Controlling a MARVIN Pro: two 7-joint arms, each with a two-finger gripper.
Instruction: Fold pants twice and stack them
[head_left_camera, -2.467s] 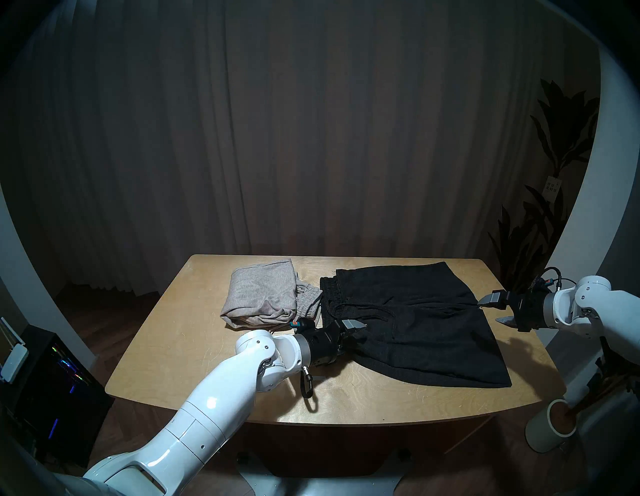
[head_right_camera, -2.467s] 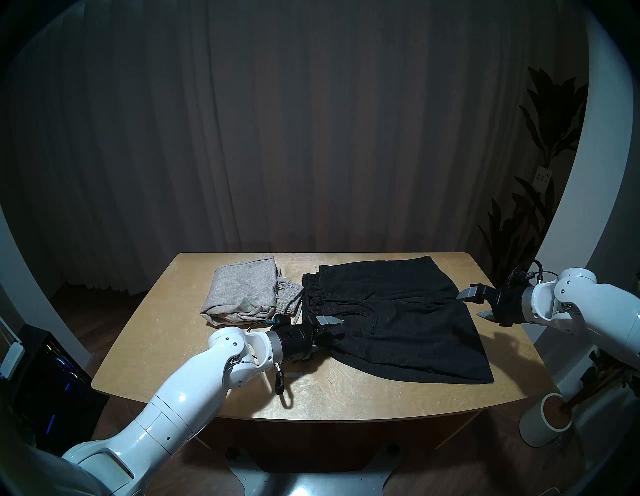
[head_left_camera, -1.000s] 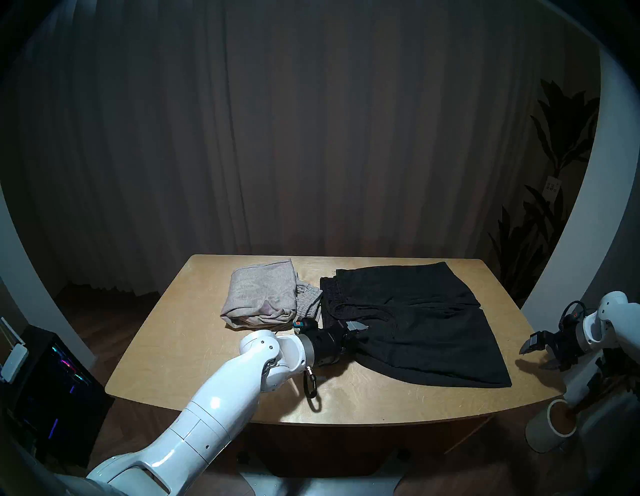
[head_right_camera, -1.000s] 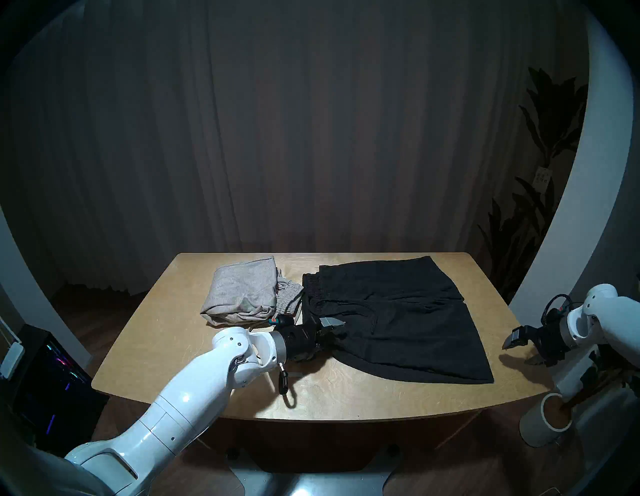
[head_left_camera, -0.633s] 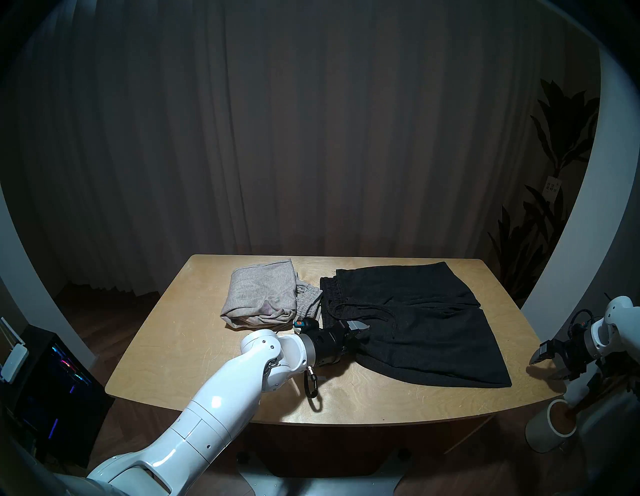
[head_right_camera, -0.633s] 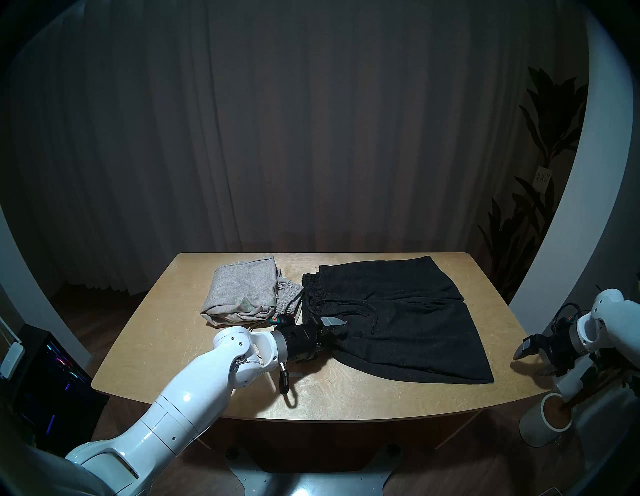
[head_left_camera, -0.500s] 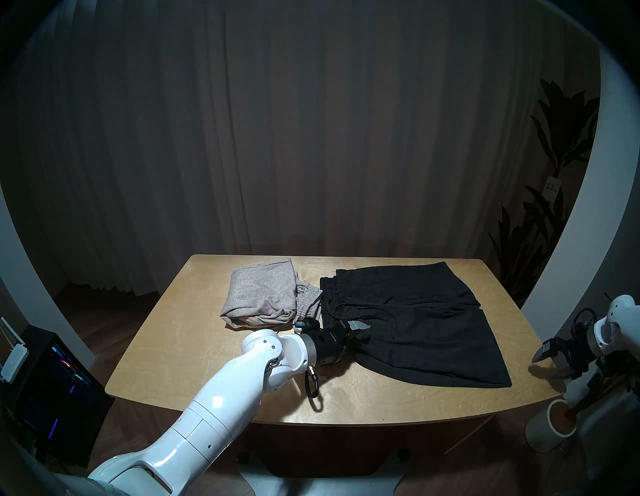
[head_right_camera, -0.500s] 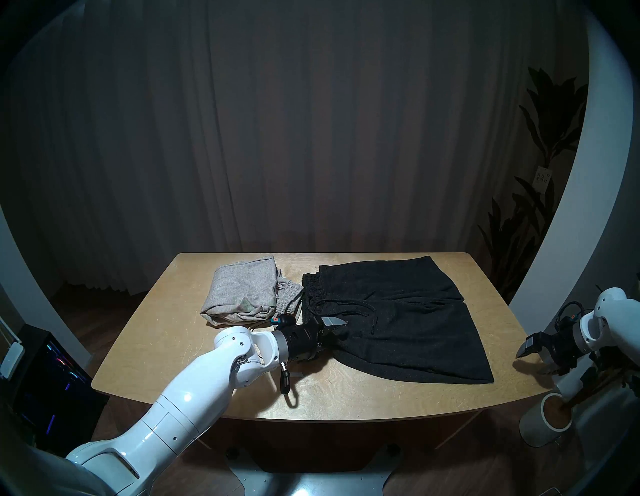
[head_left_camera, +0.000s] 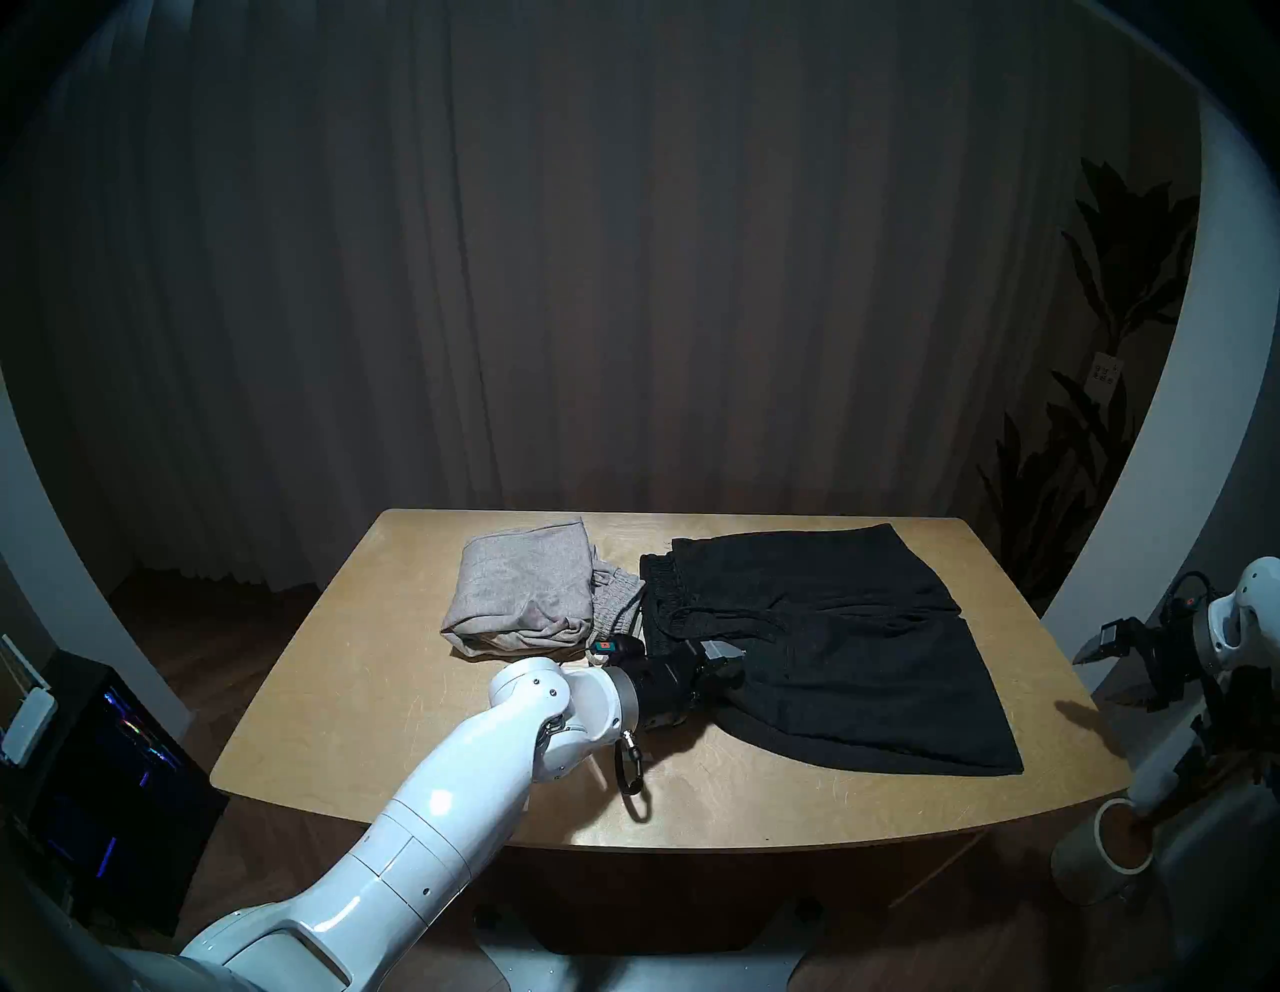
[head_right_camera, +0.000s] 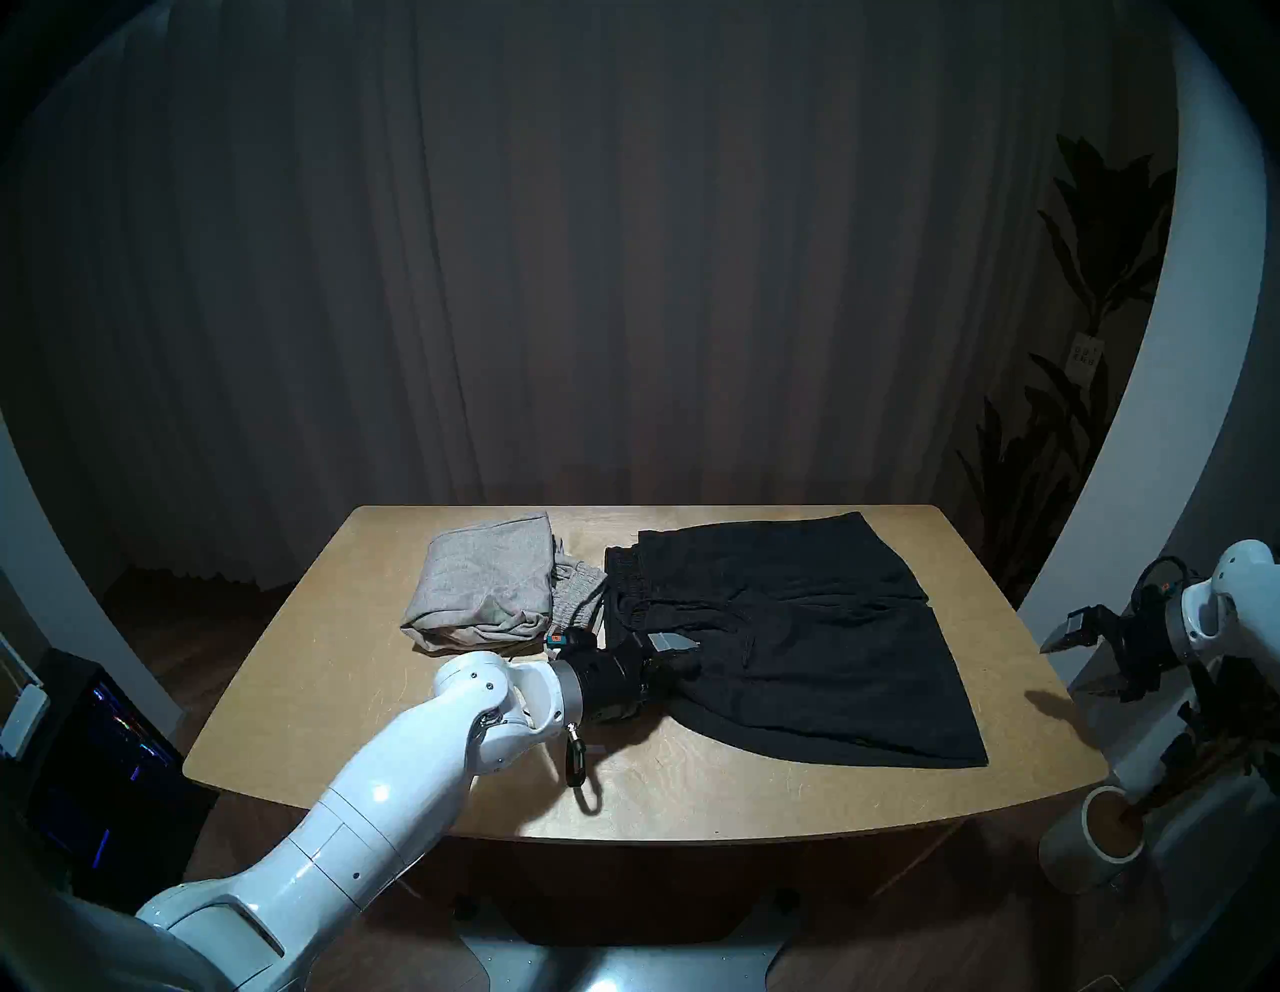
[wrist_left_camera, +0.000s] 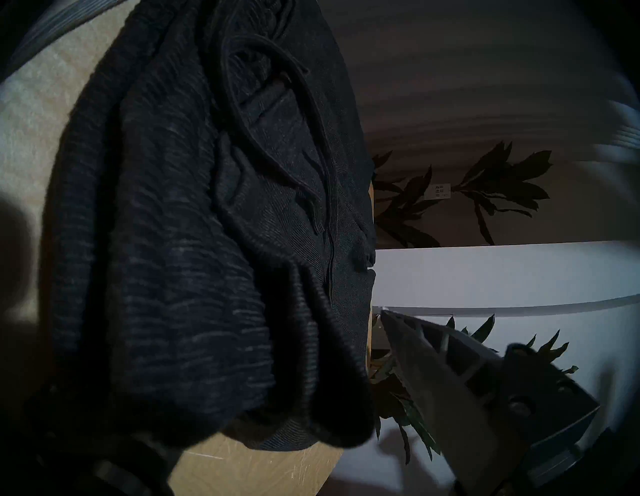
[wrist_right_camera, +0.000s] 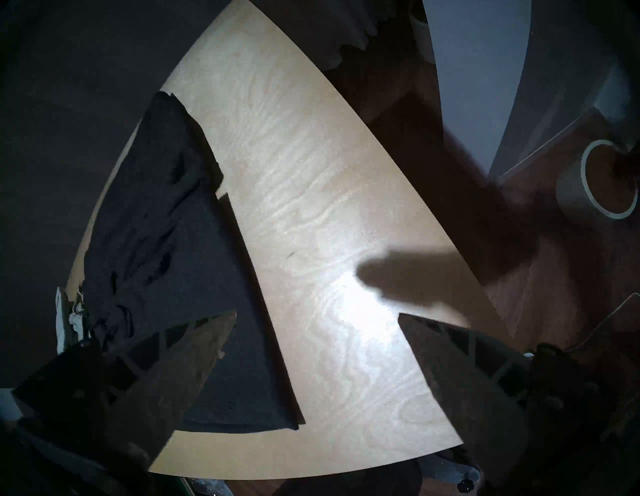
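- My left fingers (head_left_camera: 720, 663) clamp the bunched near waistband corner of the black pants (head_left_camera: 859, 651), spread on the counter (head_left_camera: 388, 693).
- Right fingers (head_left_camera: 1115, 668) apart, empty, off the counter's edge.
- Grey pants (head_left_camera: 526, 596) lie folded beside.
- Soft, light, floppy knit: I'd grip waistband and hem corners.

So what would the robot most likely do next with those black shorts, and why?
Probably the left gripper lifts the waistband corner it pinches and carries it across the black shorts to fold them. They lie spread on the table, while the grey shorts already sit folded beside them. The right gripper hangs open off the table's edge, holding nothing.
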